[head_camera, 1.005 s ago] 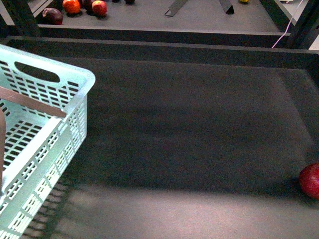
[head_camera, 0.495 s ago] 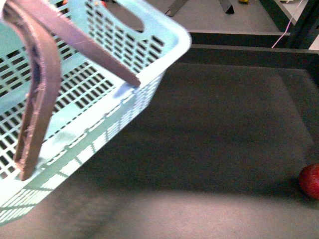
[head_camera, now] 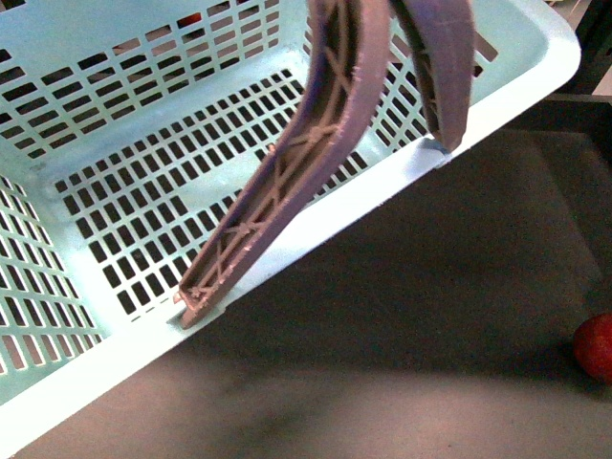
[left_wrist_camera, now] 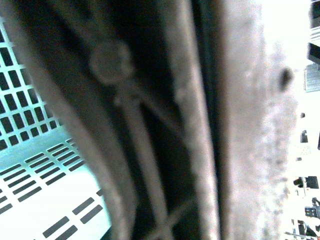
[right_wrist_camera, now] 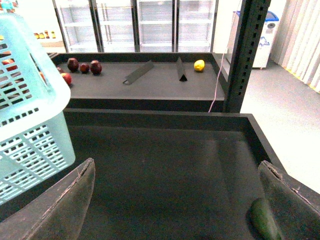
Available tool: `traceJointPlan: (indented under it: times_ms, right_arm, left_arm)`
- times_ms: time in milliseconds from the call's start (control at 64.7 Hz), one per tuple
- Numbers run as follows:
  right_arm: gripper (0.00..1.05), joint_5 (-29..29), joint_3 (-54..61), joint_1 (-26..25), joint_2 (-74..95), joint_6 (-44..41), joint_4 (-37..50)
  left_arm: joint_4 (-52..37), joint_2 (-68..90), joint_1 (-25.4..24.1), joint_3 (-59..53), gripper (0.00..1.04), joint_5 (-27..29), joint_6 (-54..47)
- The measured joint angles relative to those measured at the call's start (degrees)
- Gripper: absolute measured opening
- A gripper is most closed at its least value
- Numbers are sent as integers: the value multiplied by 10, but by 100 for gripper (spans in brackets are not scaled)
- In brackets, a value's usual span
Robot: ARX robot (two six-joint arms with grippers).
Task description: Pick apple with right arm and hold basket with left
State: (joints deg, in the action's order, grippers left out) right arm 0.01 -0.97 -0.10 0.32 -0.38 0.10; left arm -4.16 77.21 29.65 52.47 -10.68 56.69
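The mint-green basket [head_camera: 124,124] hangs tilted above the dark table and fills the upper left of the front view. Its two brown handles [head_camera: 316,143] are raised together. The left wrist view is filled by a close, blurred handle [left_wrist_camera: 245,125] with slotted basket wall [left_wrist_camera: 45,165] behind; my left gripper is shut on the basket, its fingers not distinguishable. The red apple [head_camera: 597,346] lies on the table at the far right edge, partly cut off. My right gripper [right_wrist_camera: 175,210] stands open over bare table, empty, with the basket [right_wrist_camera: 30,100] beside it.
A green elongated vegetable [right_wrist_camera: 265,220] lies by one right finger. The raised back shelf holds dark red fruits [right_wrist_camera: 82,66], a lemon [right_wrist_camera: 199,65] and two metal dividers [right_wrist_camera: 139,74]. A dark upright post [right_wrist_camera: 245,55] stands at the table's far corner.
The basket has risen, tilted and swung rightward across the front view, from the left edge to covering most of the upper frame. The apple has stayed put.
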Motion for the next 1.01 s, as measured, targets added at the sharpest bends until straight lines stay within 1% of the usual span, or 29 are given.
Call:
traceJointPlan:
  times_ms: [186,325,1005]
  right_arm:
    - [96,0,0,0,0,0,0]
    - [96,0,0,0,0,0,0]
    - [96,0,0,0,0,0,0]
  left_arm:
    - [-4,4,25,0,15,1,-7]
    - [-8,4,32,0,15,0,-9]
    - [-8,4,32,1,15,2,-14]
